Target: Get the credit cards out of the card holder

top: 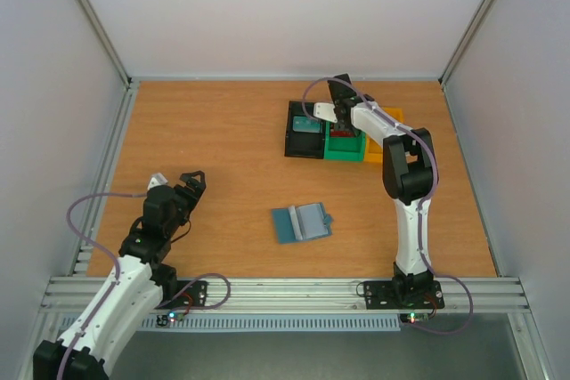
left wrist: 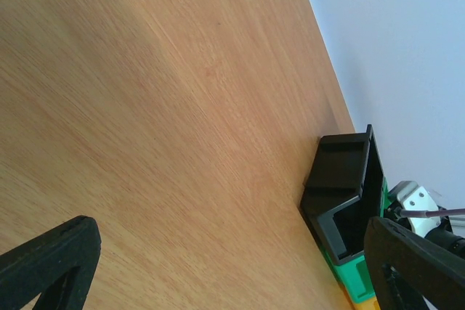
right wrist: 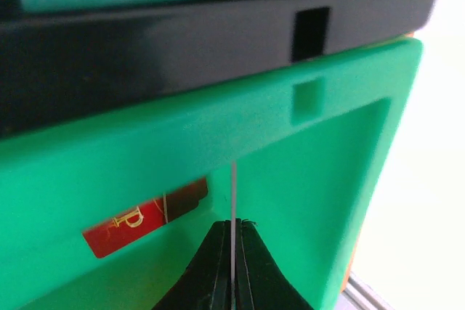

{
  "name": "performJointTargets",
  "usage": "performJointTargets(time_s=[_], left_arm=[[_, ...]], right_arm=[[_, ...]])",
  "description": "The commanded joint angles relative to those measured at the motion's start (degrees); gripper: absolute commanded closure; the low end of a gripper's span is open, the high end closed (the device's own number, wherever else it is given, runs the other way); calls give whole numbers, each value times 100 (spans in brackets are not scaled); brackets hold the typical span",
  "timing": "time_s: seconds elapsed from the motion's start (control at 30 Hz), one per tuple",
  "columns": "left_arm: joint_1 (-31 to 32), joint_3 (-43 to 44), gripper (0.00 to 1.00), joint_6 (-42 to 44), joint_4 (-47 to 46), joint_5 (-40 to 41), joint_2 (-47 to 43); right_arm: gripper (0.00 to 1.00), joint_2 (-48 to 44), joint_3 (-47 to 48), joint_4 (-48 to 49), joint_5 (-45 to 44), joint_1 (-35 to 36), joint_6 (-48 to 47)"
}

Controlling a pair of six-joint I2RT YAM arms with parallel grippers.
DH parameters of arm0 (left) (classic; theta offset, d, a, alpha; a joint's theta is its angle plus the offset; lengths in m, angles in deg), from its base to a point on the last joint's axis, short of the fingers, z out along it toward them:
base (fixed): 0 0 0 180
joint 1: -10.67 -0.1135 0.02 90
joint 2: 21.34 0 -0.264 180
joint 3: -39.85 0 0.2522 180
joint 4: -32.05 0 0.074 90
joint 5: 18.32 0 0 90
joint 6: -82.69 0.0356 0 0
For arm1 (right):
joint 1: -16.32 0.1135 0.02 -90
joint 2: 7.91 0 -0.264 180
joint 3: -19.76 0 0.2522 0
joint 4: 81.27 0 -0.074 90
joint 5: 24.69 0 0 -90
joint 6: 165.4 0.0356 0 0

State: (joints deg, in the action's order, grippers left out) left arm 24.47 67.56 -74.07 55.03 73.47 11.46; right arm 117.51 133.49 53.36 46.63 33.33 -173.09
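The right gripper (right wrist: 232, 224) hangs over the green bin (right wrist: 312, 179) at the far right part of the table (top: 214, 149). Its jaws are pressed together on a thin card (right wrist: 233, 194), which stands upright between the tips. The card is seen only from its edge, as a pale line, so its colour I cannot tell. Below it, on the floor of the green bin, lies a red card (right wrist: 145, 217) with pale print, near the wall on the black bin's side. It is apart from the held one.

The black bin (right wrist: 145, 41) touches the green bin on its left side, and a teal card (top: 307, 125) lies inside it. A yellow bin (top: 375, 156) stands on the other side of the green one.

The holder (top: 301, 222) lies open and flat on the table, near the middle, well apart from the bins and from both grippers. Its lighter inner pockets face up. Whether a card is inside it, the top view does not show.

The left gripper (top: 192, 181) is at the left side of the table, well apart from the holder. Its jaws are spread wide and nothing is between them; the left wrist view shows bare wood between the two fingers (left wrist: 51, 259), and part of the black and green bins by the right one.
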Motion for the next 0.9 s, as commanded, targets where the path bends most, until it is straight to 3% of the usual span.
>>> performJointTargets(time_s=[0.0, 0.33, 0.57, 0.83, 0.87], left_arm=[[-36, -86, 1, 102, -298, 156, 38], [-37, -86, 1, 111, -298, 156, 43], [-36, -86, 1, 98, -297, 122, 87], [-38, -95, 1, 149, -310, 116, 84], [-39, -95, 1, 161, -315, 106, 100]], right_arm=[[97, 111, -235, 507, 43, -5, -367], [84, 101, -545, 736, 90, -40, -461], [50, -212, -574, 429, 82, -40, -389], [30, -707, -325, 48, 110, -40, 138], [7, -811, -331, 53, 110, -39, 236]])
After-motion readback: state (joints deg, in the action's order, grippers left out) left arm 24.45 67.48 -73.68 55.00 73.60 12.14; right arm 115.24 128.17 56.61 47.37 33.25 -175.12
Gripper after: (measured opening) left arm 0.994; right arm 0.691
